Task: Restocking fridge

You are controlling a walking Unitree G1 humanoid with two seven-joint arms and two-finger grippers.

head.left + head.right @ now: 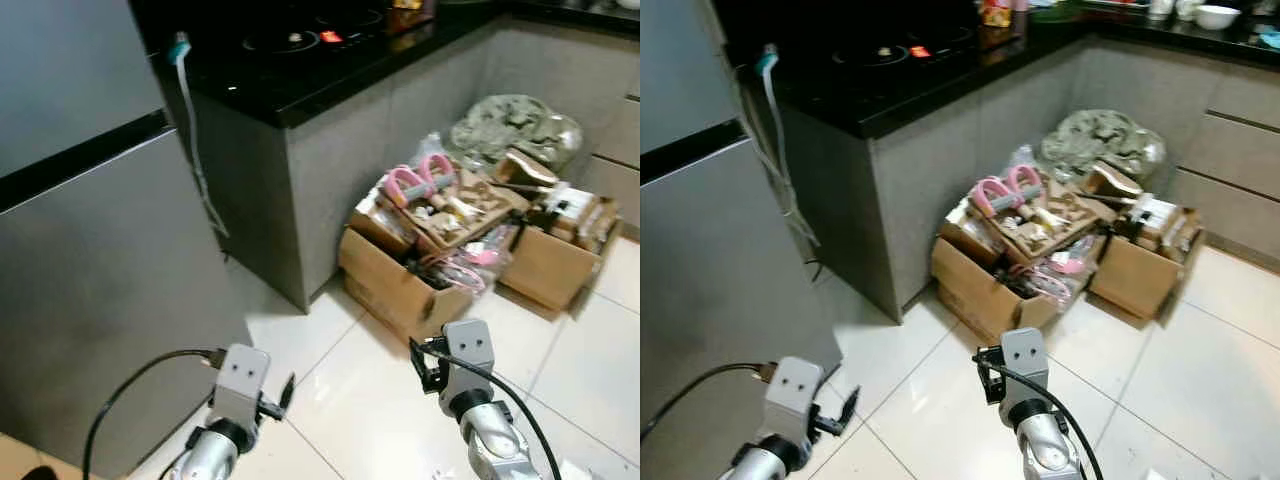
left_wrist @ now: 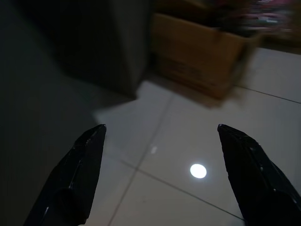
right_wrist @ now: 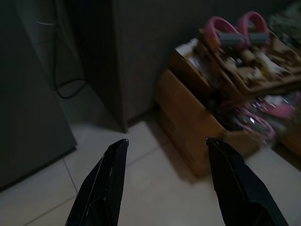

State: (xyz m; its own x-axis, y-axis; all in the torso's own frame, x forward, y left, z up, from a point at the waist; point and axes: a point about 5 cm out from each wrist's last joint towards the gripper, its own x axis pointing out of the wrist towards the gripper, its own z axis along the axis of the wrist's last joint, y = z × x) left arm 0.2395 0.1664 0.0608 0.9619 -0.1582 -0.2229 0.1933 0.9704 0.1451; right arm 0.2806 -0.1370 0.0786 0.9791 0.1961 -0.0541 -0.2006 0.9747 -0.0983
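— Claws first: where are they?

— Both are low over the pale tiled floor (image 1: 360, 400). The left claw (image 2: 160, 141) has its fingers spread wide with nothing between them, just tile and a bright spot of reflected light. The right claw (image 3: 164, 146) is likewise spread wide and holds nothing; it faces a cardboard box (image 3: 193, 127).

— And the fridge?

— The fridge (image 1: 80, 270) stands on the robot's left, close by, a tall grey body with its long axis upright. Its front faces out toward the tiled floor, and a dark horizontal band (image 1: 85, 158) divides the upper door from the lower. Both doors look closed.

— Beyond that?

— A grey cabinet block under a black surface (image 1: 300, 70) sits just beside the fridge, farther back. A pale cable (image 1: 200, 150) hangs from the surface's edge down the cabinet's side. A hob (image 1: 300, 40) with a small red light is set into the top.

— And on the right?

— Open cardboard boxes (image 1: 400, 280) crowd the floor against the cabinet, stuffed with clutter, including a pink looped item (image 1: 420, 180). Behind them rests a bulging clear bag (image 1: 515, 125).
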